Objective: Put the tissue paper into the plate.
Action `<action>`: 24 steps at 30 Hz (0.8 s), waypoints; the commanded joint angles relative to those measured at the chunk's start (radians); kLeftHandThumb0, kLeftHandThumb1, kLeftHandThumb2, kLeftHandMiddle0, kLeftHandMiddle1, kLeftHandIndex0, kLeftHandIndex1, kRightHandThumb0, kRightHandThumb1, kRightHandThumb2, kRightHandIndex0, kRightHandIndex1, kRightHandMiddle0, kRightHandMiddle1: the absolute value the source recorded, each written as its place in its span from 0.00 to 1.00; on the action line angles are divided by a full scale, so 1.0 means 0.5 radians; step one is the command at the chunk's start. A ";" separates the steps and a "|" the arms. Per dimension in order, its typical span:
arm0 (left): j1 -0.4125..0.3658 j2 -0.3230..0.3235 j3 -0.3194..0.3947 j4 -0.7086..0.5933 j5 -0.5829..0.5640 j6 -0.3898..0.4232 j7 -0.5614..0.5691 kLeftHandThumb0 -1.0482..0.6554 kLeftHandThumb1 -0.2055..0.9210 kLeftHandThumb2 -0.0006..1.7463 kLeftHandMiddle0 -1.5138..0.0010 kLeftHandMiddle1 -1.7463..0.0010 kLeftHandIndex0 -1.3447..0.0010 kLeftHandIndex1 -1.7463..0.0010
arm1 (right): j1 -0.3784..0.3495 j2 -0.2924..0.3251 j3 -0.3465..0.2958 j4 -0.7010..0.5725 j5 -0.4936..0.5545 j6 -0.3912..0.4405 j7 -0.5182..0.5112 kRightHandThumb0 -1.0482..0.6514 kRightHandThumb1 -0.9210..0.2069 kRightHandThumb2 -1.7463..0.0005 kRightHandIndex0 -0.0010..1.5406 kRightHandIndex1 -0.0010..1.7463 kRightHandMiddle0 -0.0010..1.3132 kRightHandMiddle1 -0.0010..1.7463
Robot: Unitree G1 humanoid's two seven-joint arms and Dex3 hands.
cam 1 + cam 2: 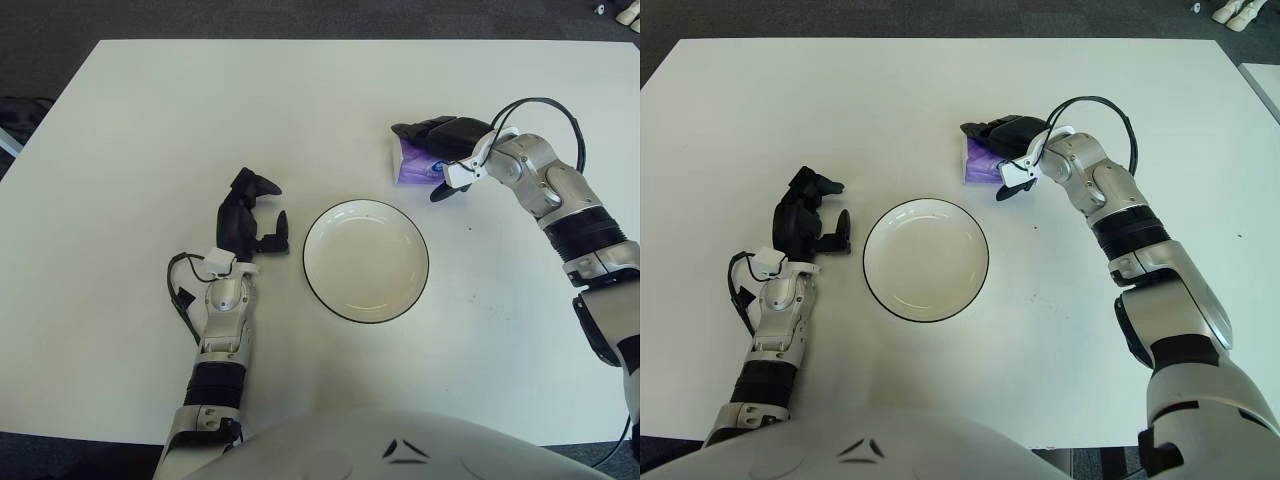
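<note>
Covering the purple tissue paper (412, 166) from above, right hand (448, 150) fingers draped over it, not yet gripping, plate (366, 260) just nearer and leftward.

A robotics lab or office test room: a plain white table (150, 120) stands on dark grey carpet (300, 15), the flooring showing beyond the far edge, well past both hands. Exposed cable (545, 102) loops over the right hand's wrist, and a thinner wire (182, 290) curls beside the left forearm. Pale shoes (1235, 10) sit on the carpet far beyond the right hand, at the frame's top corner. A dark object (18, 115) lies off the table's edge, out past the left hand.
</note>
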 commanded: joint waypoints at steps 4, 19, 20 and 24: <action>0.191 -0.006 0.012 0.163 -0.006 0.037 -0.004 0.61 0.23 0.91 0.46 0.05 0.56 0.00 | 0.020 0.079 0.086 0.210 -0.058 -0.041 -0.149 0.01 0.43 0.60 0.00 0.00 0.00 0.00; 0.196 0.002 0.021 0.169 0.013 0.025 0.007 0.61 0.26 0.91 0.49 0.01 0.58 0.00 | 0.046 0.331 0.223 0.729 -0.036 0.010 -0.317 0.04 0.41 0.57 0.00 0.00 0.00 0.00; 0.196 0.002 0.022 0.167 0.015 0.028 0.010 0.61 0.26 0.91 0.49 0.01 0.58 0.00 | 0.047 0.354 0.225 0.772 -0.023 0.021 -0.304 0.05 0.41 0.56 0.00 0.00 0.00 0.00; 0.198 -0.003 0.026 0.163 0.026 0.034 0.029 0.61 0.26 0.91 0.49 0.02 0.57 0.00 | 0.053 0.419 0.227 0.900 0.014 0.052 -0.257 0.05 0.41 0.55 0.00 0.00 0.00 0.00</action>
